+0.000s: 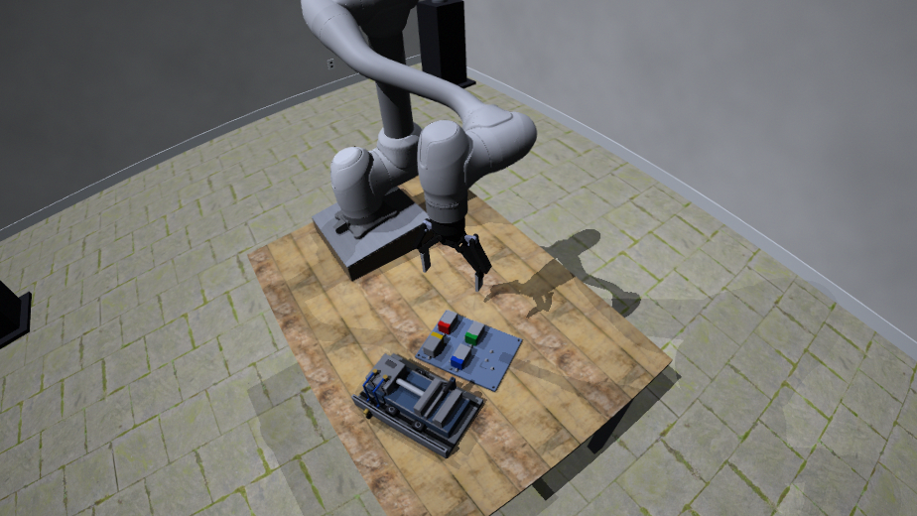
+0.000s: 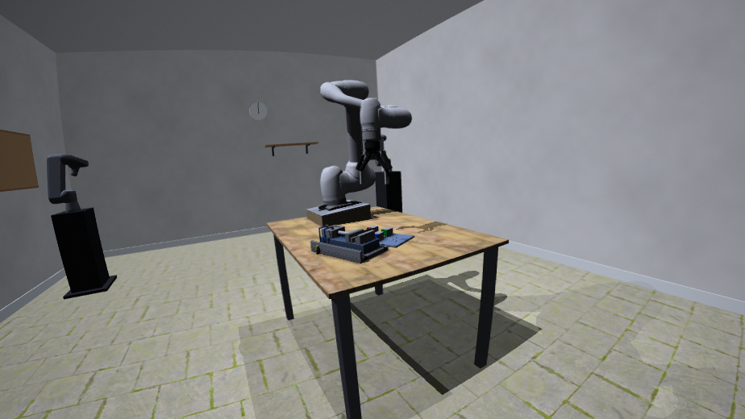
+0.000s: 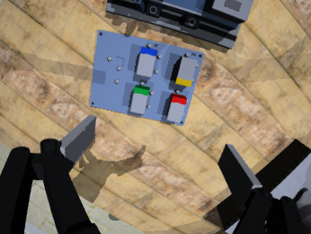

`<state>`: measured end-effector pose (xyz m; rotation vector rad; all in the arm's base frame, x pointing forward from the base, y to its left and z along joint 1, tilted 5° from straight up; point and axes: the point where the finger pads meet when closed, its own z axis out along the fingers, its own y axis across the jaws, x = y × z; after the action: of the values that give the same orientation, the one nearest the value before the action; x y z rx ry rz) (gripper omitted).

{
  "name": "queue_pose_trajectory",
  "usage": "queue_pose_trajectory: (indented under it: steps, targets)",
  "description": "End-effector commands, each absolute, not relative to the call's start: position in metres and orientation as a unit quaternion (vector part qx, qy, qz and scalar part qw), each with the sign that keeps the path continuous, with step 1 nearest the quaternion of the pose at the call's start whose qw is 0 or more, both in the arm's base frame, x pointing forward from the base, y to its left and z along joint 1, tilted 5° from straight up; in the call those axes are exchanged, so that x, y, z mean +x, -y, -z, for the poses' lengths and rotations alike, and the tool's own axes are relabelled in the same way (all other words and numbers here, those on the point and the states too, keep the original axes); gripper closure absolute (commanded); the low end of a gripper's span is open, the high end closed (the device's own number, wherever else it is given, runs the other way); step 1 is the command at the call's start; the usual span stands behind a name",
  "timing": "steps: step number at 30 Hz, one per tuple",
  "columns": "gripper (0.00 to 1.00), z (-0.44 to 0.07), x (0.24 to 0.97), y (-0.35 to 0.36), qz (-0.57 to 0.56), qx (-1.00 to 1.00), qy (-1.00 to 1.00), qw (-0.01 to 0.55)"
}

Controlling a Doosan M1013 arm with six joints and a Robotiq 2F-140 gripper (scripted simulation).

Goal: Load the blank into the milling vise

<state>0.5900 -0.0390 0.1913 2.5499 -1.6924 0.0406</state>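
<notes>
The green-ended blank lies on the blue infeed plate, with its green end toward the vise side. The milling vise stands beside the plate; only part of its side shows at the top of the wrist view. Its fixed jaw is the end block away from the blue hoses. The low bars and work stop are too small to tell surely. My gripper is open and empty, high above the table on the robot-base side of the plate.
A red-ended blank, a yellow-ended blank and a blue-ended blank also lie on the plate. Small pins stand around them. The robot's base block is behind the gripper.
</notes>
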Motion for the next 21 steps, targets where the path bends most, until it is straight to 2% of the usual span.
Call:
queue_pose_trajectory:
  steps: [1,21]
  targets:
    - [0.00,-0.203,0.594,0.042,-0.013,0.832,0.552,0.040]
    - [0.00,-0.245,0.608,0.054,-0.013,0.832,0.552,0.040]
